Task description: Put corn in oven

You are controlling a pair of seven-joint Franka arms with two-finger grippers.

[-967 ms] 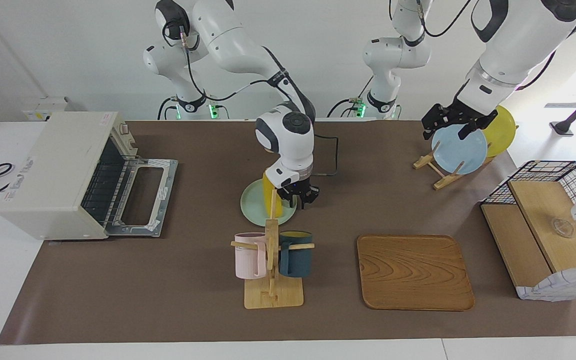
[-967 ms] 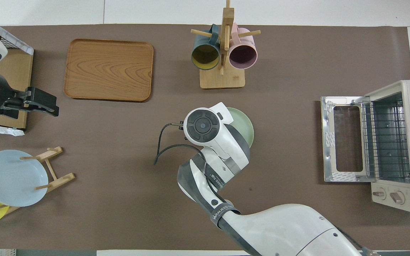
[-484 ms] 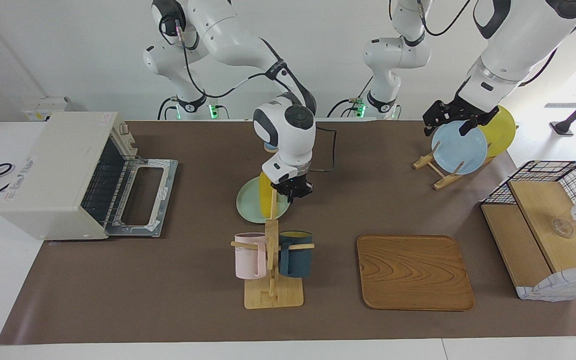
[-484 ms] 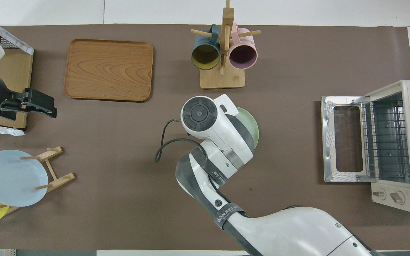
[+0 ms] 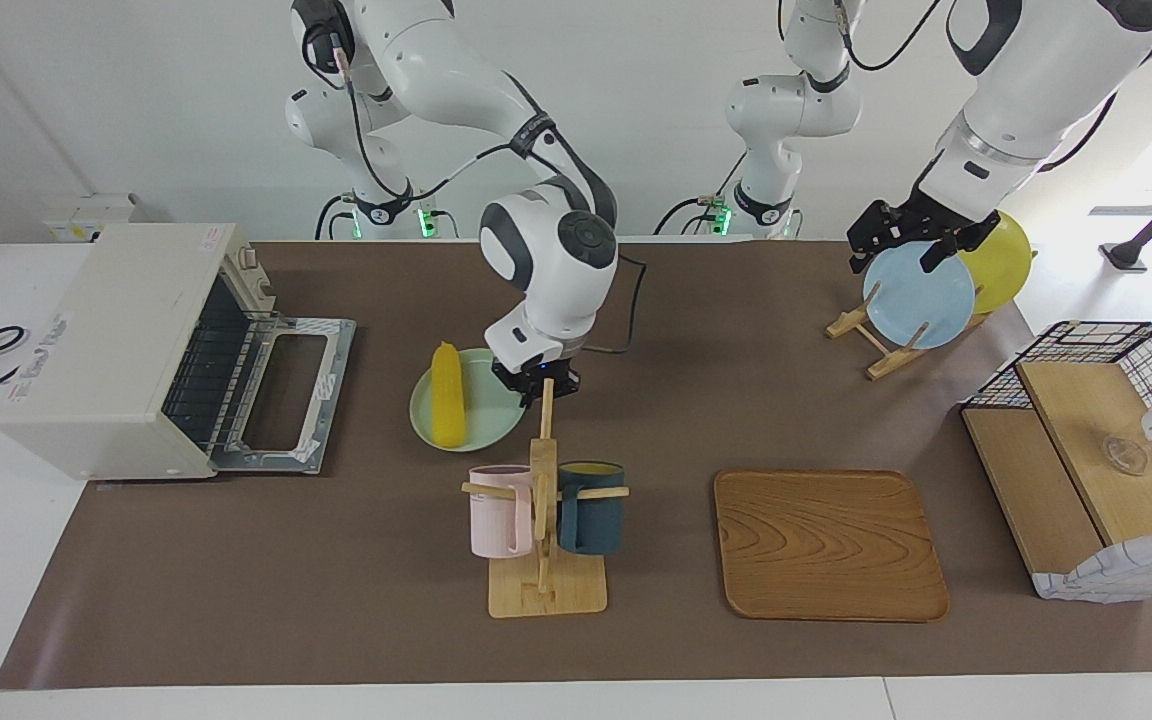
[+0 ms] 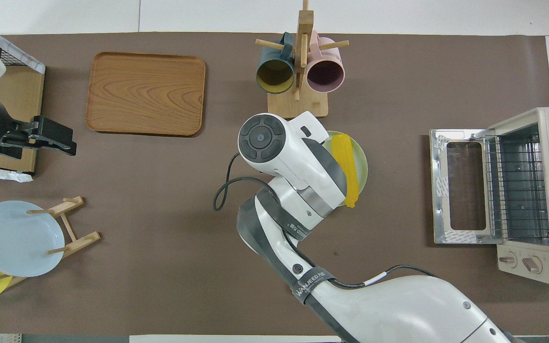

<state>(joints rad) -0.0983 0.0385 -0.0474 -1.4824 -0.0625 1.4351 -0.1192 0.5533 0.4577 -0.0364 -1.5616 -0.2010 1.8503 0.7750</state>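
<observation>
The yellow corn (image 5: 447, 395) lies lengthwise on a pale green plate (image 5: 488, 420) between the oven and the mug tree. My right gripper (image 5: 536, 383) is shut on that plate's rim, at the edge toward the left arm's end. In the overhead view the corn (image 6: 343, 159) shows on the plate (image 6: 361, 164), while the right wrist hides the gripper. The off-white oven (image 5: 126, 340) stands at the right arm's end with its door (image 5: 286, 395) folded down and its rack showing. My left gripper (image 5: 904, 243) waits open high over the table between the plate rack and the wooden tray.
A mug tree (image 5: 544, 520) with a pink and a dark blue mug stands just farther from the robots than the plate. A wooden tray (image 5: 829, 545), a plate rack (image 5: 871, 340) with blue and yellow plates, and a wire basket shelf (image 5: 1096, 470) fill the left arm's end.
The right gripper closed on the green plate's rim, then moved toward the oven, taking the plate and corn with it. The left arm stayed put.
</observation>
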